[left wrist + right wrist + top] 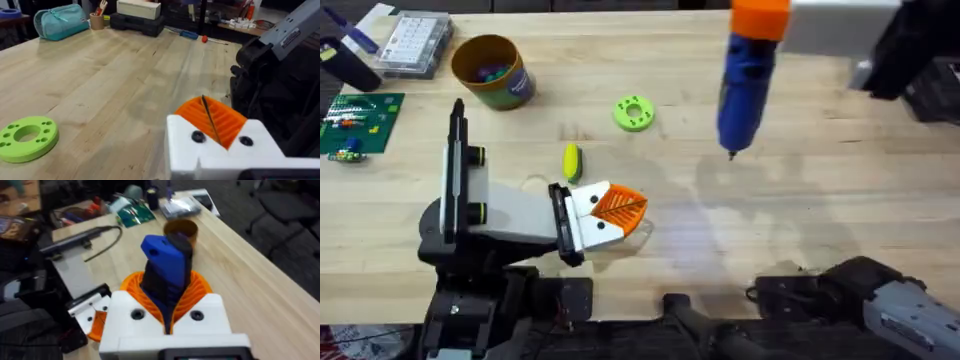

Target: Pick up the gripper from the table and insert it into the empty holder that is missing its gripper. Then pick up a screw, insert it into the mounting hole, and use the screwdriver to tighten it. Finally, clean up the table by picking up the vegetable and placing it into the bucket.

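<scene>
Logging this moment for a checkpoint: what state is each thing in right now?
screwdriver: held off the table, bit pointing down.
right gripper: shut on the screwdriver.
left gripper: shut, holding nothing, low over the table.
vegetable: lying on the table, beside the left gripper.
bucket: upright, small items inside.
green ring: flat on the table.

The bucket (493, 70) is set at the far left of the table (820, 210), with the ring (633, 113) to its right and the vegetable (571, 161) nearer, between them. The left gripper (620, 208) is placed just before the vegetable. The screwdriver (745, 95) is held above the table, right of the ring.
</scene>
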`<state>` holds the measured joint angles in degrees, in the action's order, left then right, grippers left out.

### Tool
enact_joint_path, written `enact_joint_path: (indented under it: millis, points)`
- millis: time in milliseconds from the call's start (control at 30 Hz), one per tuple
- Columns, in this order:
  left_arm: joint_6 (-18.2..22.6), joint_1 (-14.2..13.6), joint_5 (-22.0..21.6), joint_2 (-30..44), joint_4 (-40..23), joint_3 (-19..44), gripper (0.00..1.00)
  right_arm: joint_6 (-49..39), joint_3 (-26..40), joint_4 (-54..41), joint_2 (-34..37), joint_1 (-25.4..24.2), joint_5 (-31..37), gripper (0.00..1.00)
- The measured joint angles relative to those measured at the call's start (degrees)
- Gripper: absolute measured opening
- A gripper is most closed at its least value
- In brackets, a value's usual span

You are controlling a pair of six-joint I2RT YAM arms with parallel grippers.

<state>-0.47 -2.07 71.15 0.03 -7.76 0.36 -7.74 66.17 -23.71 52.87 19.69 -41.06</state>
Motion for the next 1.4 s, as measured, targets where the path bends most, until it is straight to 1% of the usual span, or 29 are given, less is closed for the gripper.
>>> enact_joint_path:
  millis: [133, 267, 467, 567, 700, 800, 967, 1100, 1400]
  points:
    - [0.00, 0.00, 0.00, 0.00, -0.01, 0.00, 0.004, 1.00, 0.01, 5.89, 0.87, 6.66, 1.25, 0.027]
    - [0.00, 0.00, 0.01, 0.00, -0.01, 0.00, 0.004, 1.69, 0.10, 12.78, 3.65, 12.19, 1.78, 0.027]
    - [0.00, 0.00, 0.01, 0.00, 0.00, 0.00, 0.004, 2.74, 0.11, 19.44, 9.23, 18.15, 2.17, 0.027]
    - [0.00, 0.00, 0.01, 0.00, -0.01, 0.00, 0.004, 3.09, 0.11, 21.66, 11.09, 20.10, 2.42, 0.027]
    - [-0.01, 0.00, 0.01, 0.00, -0.01, 0.00, 0.004, 3.35, -0.19, 25.60, 11.74, 22.34, 2.44, 0.027]
    - [-0.01, 0.00, 0.01, 0.00, -0.01, 0.00, 0.004, 3.62, -1.42, 31.12, 11.55, 24.01, 2.43, 0.027]
    - [-0.01, 0.00, 0.01, 0.00, -0.01, 0.00, 0.004, 5.03, -5.87, 40.43, 11.47, 26.83, 2.41, 0.027]
    - [-0.02, 0.00, 0.01, 0.00, -0.01, 0.00, 0.004, 6.07, -8.04, 41.66, 11.47, 27.96, 2.31, 0.027]
    - [0.00, 0.00, 0.01, 0.00, -0.01, 0.00, 0.004, 6.76, -9.40, 41.74, 11.47, 29.51, 2.41, 0.027]
